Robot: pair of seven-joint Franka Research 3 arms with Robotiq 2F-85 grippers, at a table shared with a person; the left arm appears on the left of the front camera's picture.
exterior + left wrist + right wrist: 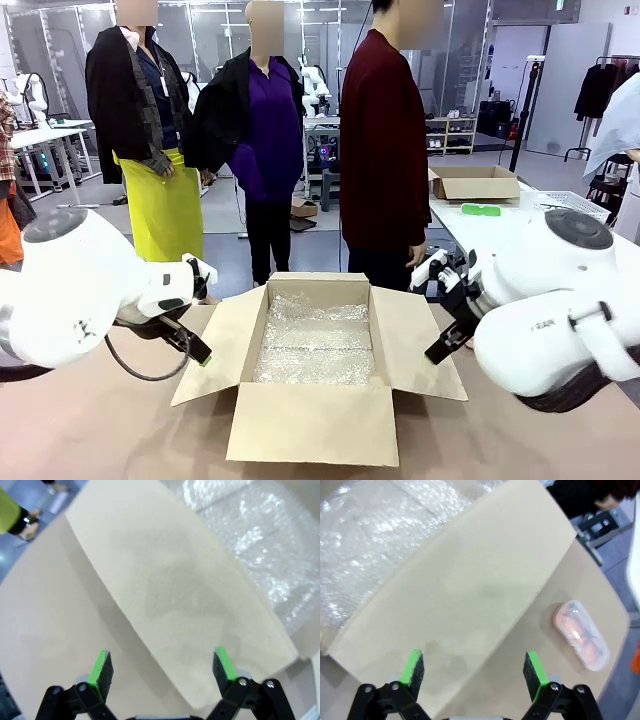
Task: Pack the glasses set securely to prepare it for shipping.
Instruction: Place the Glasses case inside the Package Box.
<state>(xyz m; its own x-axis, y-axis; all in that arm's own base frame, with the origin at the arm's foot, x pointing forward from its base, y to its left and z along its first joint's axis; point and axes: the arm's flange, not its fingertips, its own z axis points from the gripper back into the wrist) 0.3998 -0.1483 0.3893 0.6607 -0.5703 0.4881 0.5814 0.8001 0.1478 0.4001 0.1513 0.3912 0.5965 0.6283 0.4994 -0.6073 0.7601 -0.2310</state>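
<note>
Looking frontward: bubble wrap (pixel 315 340) is lying inside the open cardboard box (pixel 310 425).
Left wrist: left gripper (pixel 162 665) is hovering wide open over a flap (pixel 175 590).
Right wrist: right gripper (pixel 472 665) is gaping wide too; pale pink case (pixel 582 635) is lying on the table (pixel 530 630) beside the other flap (pixel 470 580).

A beige surface (pixel 90 430) carries an open cardboard box (pixel 312 425) at its middle, flaps spread outward. Just beside the box's right flap, a pale pink case (pixel 582 635) lies flat near the surface's rounded edge
</note>
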